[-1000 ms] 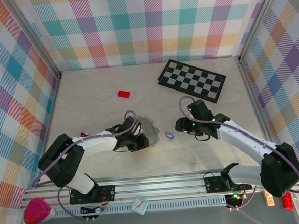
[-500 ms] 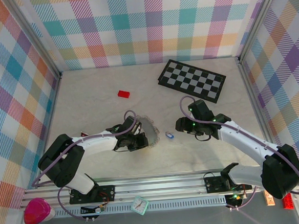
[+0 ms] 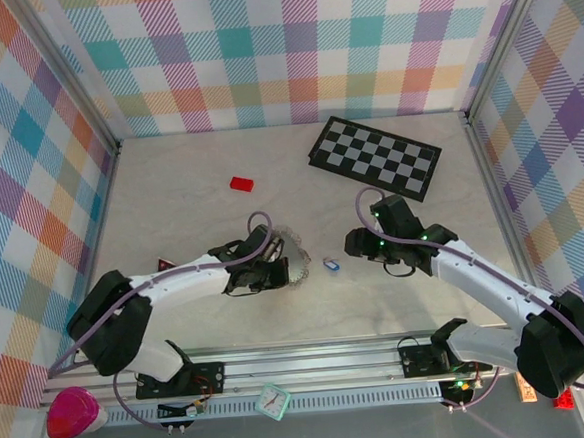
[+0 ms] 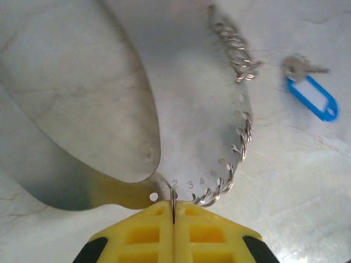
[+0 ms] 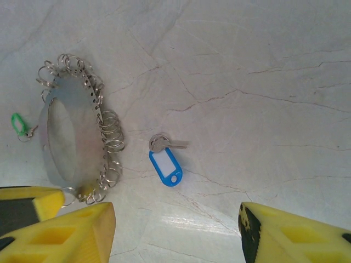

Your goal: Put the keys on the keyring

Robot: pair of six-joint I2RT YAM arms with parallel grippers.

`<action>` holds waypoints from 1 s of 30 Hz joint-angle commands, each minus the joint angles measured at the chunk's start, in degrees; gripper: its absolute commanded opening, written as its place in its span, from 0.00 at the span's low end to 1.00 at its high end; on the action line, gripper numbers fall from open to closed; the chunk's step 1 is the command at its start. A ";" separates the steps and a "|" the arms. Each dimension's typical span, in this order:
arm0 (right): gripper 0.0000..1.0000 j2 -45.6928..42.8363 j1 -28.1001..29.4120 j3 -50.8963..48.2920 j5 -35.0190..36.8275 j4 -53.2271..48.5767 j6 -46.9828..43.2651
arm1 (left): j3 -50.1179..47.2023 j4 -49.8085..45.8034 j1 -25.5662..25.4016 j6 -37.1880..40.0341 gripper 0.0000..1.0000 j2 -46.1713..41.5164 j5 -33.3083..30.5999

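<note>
The keyring [image 4: 197,126] is a shiny metal loop edged with several small split rings; it rests tilted on the table [image 3: 201,200]. My left gripper [image 4: 173,216] is shut on its near rim, also seen from above [image 3: 266,272] with the keyring [image 3: 292,253] to its right. The blue key [image 5: 166,164] lies flat just right of the keyring [image 5: 88,137], also in the top view [image 3: 329,264]. My right gripper [image 5: 178,235] hangs open above and short of the blue key, touching nothing. The green key [image 5: 19,125] lies left of the ring.
A red block [image 3: 241,183] sits at the back left and a black-and-white checkerboard [image 3: 376,158] at the back right. Plaid walls close in the table on three sides. Bare tabletop stretches between the two arms and toward the back.
The left gripper has tipped the keyring up from lying flat, so it looks narrower from above. The right arm has risen slightly.
</note>
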 commanded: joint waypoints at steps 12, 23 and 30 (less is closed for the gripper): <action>0.65 -5.49 0.32 7.95 2.07 0.52 -13.20 | 11.51 -9.16 -2.16 44.00 0.00 -11.15 -7.46; 0.68 -12.85 0.33 4.04 -7.23 13.85 -35.26 | 5.51 0.33 -1.52 71.84 0.00 -22.84 7.92; 0.53 -19.11 0.42 -8.55 -25.97 34.46 -51.04 | 4.70 1.87 2.47 73.20 0.00 -25.53 20.33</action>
